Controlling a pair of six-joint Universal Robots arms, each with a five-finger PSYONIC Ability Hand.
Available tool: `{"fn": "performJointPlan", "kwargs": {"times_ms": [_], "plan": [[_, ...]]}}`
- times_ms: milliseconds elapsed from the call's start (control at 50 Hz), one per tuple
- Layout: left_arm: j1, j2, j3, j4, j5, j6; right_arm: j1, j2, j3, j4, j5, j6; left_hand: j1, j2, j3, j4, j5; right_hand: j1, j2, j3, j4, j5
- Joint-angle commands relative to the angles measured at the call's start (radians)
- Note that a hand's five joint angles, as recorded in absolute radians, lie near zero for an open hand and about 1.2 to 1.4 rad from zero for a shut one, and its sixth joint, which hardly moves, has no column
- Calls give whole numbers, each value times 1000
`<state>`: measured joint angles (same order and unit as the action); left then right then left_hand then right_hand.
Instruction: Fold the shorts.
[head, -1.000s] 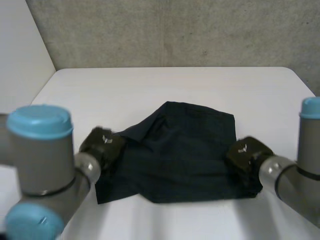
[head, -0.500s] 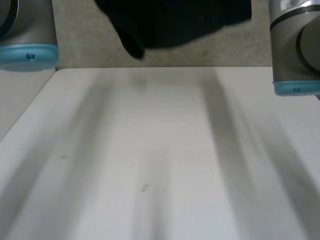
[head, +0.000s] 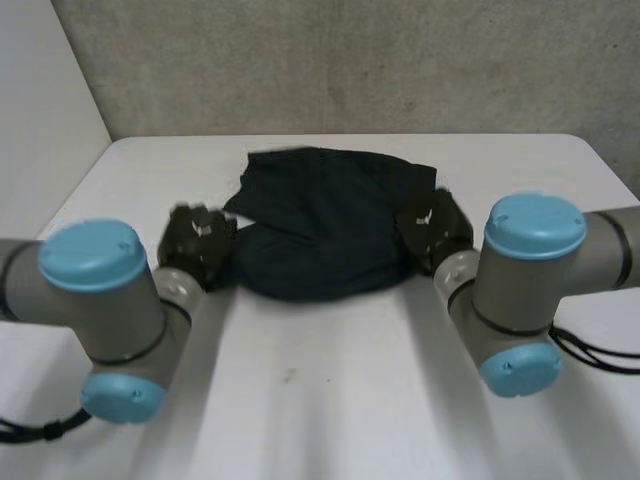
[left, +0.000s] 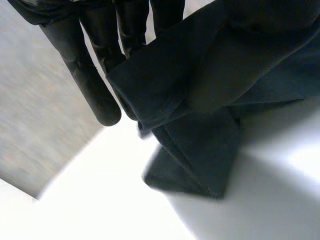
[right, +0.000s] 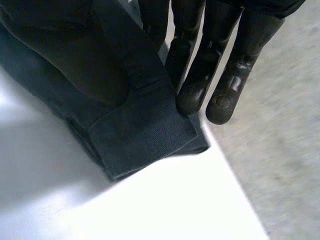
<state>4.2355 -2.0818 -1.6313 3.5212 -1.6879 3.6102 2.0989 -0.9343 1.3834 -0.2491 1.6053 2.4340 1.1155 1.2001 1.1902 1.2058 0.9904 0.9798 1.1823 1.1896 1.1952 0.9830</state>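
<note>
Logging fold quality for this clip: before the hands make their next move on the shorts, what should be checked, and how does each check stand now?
1. Shorts down on the table: not yet.
2. Left hand at the shorts' left edge: ok.
3. Right hand at their right edge: ok.
4. Either hand's hold on the cloth: ok.
5. Layers flat, edges matched: not ok; the cloth is rumpled and bulging.
</note>
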Motion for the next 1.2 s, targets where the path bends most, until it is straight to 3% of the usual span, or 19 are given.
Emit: {"fn": "performJointPlan", "kwargs": {"times_ms": [20,160,280,380,460,520,620,700,780,920,1020,1160,1180,1200], "plan": [[0,63,-79,-108,-6,5,-11,-70,55,148,2,8,281,196,206,190,231,416,214,207,201,239],[-2,252,-157,-257,-6,5,-11,-187,152,281,1,10,281,196,206,190,231,416,214,207,201,239],[-5,402,-229,-479,-3,34,-13,-311,244,375,-4,-10,281,196,206,190,231,416,214,207,201,239],[-8,511,-291,-715,14,79,-13,-434,360,641,-10,-102,281,196,206,190,231,416,214,207,201,239],[-19,578,-320,-889,91,111,-20,-515,459,863,-24,-228,281,196,206,190,231,416,214,207,201,239],[-5,598,-309,-950,181,119,-42,-540,457,872,-66,-239,281,196,206,190,231,416,214,207,201,239],[58,569,-228,-868,237,117,-103,-535,366,821,-169,-211,281,196,206,190,231,416,214,207,201,239],[64,416,-116,-721,229,108,-122,-411,260,740,-169,-115,281,196,206,190,231,416,214,207,201,239],[43,258,40,-596,199,94,-109,-307,146,654,-125,-41,281,196,206,190,231,416,214,207,201,239],[-38,-70,405,-493,36,94,-103,-183,5,471,45,-36,281,196,206,190,231,416,214,207,201,239],[-62,-291,681,-490,-38,97,-103,-98,-44,306,55,-70,281,196,206,190,231,416,214,207,201,239],[-68,-472,883,-486,-35,91,-99,49,-90,38,58,-257,281,196,206,190,231,416,214,207,201,239],[-71,-489,902,-479,-32,81,-99,58,-92,13,56,-272,281,196,206,190,231,380,177,170,164,202],[-75,-494,909,-472,-32,79,-97,67,-93,-16,59,-285,188,104,113,98,139,132,-70,-77,-83,-45]]}}
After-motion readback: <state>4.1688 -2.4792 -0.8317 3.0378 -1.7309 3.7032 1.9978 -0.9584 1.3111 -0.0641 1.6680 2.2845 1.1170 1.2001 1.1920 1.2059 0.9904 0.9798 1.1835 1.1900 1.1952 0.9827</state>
